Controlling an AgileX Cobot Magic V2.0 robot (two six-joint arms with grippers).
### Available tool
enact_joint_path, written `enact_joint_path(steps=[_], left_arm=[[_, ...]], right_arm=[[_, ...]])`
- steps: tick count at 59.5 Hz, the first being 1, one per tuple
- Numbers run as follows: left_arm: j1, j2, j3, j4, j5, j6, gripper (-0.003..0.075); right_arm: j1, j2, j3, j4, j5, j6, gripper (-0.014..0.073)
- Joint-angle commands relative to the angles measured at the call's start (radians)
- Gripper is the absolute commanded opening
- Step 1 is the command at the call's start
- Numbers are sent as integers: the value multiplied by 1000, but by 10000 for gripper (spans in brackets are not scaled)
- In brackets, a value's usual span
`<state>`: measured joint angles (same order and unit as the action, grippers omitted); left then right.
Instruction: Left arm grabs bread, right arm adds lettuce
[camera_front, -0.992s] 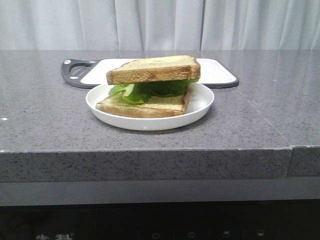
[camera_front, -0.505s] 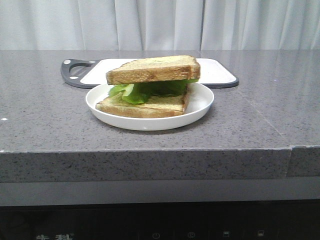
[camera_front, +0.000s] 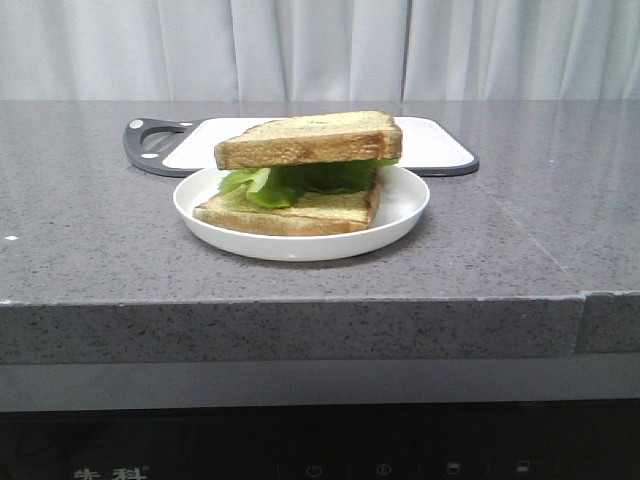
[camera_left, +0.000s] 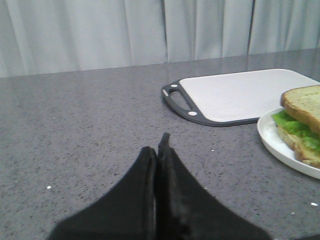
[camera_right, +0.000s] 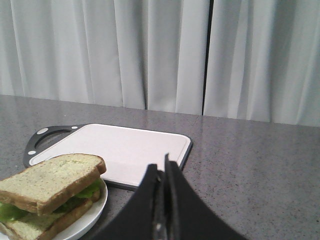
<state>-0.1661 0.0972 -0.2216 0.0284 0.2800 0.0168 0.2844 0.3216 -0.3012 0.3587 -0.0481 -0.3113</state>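
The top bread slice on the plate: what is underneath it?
Under the bread lies green lettuce, then a second slice on the white plate. Anything else between the slices is hidden.

Two bread slices, the top bread and a lower slice; one lettuce bunch, one plate, one cutting board.

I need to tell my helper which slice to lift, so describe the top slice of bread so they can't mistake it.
On the grey stone counter, in front of the white cutting board, sits a white plate holding a sandwich. The bread you want is the upper toasted slice, resting on green lettuce, not the lower slice lying on the plate.
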Motion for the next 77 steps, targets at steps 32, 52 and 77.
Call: enact_joint_path(steps=[32,52,77], left_arm=[[165,-122,230,-34,-174,-11,-20],[166,-120,230,-34,-174,-11,-20],[166,-120,230,-34,-174,-11,-20]], right_arm=[[-5,5,-29,-13,-81,-10,-70],[-5,5,-29,-13,-81,-10,-70],[-5,5,-29,-13,-82,-10,-70]])
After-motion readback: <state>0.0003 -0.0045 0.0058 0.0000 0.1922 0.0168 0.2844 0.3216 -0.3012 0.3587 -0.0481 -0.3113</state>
